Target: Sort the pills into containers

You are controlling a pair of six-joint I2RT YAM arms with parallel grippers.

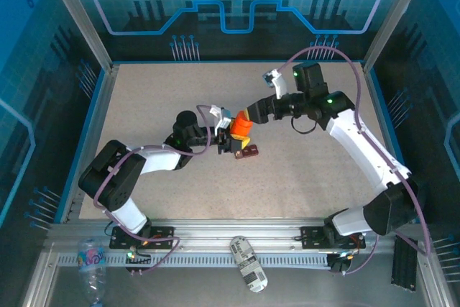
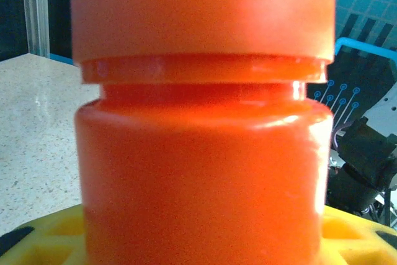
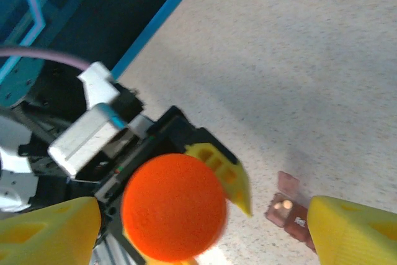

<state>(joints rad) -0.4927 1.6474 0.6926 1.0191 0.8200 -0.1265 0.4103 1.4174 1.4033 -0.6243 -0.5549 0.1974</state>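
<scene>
An orange bottle [image 1: 240, 129] with its cap [image 3: 173, 206] on stands upright over the table's middle, and my left gripper [image 1: 228, 139] is shut on its body. The bottle's side [image 2: 198, 153] looms close in the left wrist view, with yellow fingers [image 2: 37, 237] at its lower edges. My right gripper [image 3: 205, 212] is open above the cap, its yellow fingertips wide on either side and not touching. The dark red-brown containers [image 3: 290, 210] [image 1: 248, 152] lie on the table just in front of the bottle, one lid flipped open, with small pale pills [image 3: 282, 204] in one well.
The speckled table [image 1: 158, 98] has a blue rim and metal posts at its sides. A crumpled plastic bottle [image 1: 92, 255] and a labelled can [image 1: 249, 264] lie on the rail in front of the arm bases.
</scene>
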